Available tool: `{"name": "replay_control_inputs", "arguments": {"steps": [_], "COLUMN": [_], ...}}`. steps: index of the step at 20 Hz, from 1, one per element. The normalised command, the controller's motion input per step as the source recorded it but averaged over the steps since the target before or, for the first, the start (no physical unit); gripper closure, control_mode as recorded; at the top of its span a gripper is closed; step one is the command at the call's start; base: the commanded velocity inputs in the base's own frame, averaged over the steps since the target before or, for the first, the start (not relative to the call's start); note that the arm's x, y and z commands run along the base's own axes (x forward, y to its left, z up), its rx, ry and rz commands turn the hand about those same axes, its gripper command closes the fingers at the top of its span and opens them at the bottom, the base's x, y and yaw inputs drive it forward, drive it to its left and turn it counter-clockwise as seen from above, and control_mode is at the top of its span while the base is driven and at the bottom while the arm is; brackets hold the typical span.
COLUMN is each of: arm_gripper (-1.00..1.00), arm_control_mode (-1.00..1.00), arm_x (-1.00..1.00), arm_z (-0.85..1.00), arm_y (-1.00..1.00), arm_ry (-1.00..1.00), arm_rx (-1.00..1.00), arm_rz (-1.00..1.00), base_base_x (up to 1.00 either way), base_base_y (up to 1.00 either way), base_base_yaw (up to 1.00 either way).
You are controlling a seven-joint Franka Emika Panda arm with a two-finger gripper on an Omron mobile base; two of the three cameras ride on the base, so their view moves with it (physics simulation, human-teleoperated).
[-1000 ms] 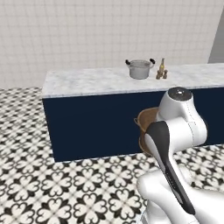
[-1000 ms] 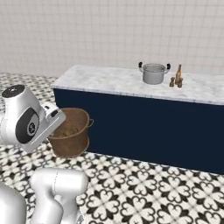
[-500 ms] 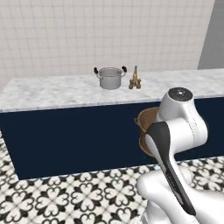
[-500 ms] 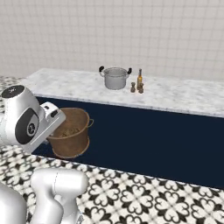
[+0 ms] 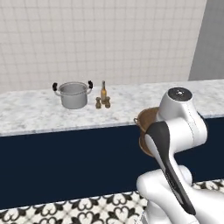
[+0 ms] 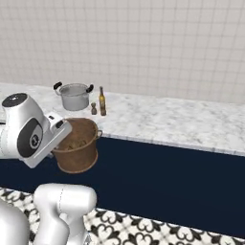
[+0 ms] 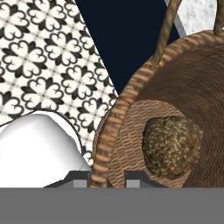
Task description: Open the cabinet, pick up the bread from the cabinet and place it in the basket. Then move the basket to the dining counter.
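My gripper [image 7: 105,181] is shut on the woven rim of the brown basket [image 7: 175,87]. It holds the basket [image 6: 76,150] up off the floor in front of the dining counter's navy side. The bread [image 7: 173,146], a dark lumpy roll, lies on the basket's bottom. In the left base view the basket [image 5: 145,131] peeks out from behind my white arm. The dining counter [image 6: 167,119] with its marble top [image 5: 35,116] runs across both base views, just beyond the basket. The cabinet is out of view.
A grey steel pot [image 5: 73,94] stands on the counter top, with a brown bottle [image 5: 103,92] and two small shakers [image 5: 102,103] beside it. A tiled wall rises behind the counter. Patterned floor tiles [image 7: 48,57] lie below the basket.
The whole picture has shifted: the base has driven along and closer to the counter, so pot and bottle now sit further left and larger. The basket stays gripped the same way.
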Motion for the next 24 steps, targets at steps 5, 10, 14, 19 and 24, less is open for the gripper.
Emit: {"name": "replay_control_inputs", "arguments": {"steps": [5, 10, 14, 19, 24], "arm_gripper": [1.00, 1.00, 1.00, 1.00, 1.00], "arm_control_mode": [1.00, 1.00, 1.00, 1.00, 1.00], "arm_x": [0.00, 0.00, 0.00, 0.00, 0.00], "arm_z": [0.00, 0.00, 0.00, 0.00, 0.00], "arm_y": [0.00, 0.00, 0.00, 0.00, 0.00], "arm_ry": [0.00, 0.00, 0.00, 0.00, 0.00], "arm_rx": [0.00, 0.00, 0.00, 0.00, 0.00], "arm_rz": [0.00, 0.00, 0.00, 0.00, 0.00], "base_base_x": [0.74, 0.58, 0.56, 0.86, 0.59], "base_base_y": [-0.81, -0.57, -0.58, -0.35, -0.21], "base_base_yaw": [-0.07, 0.00, 0.00, 0.00, 0.00]}}
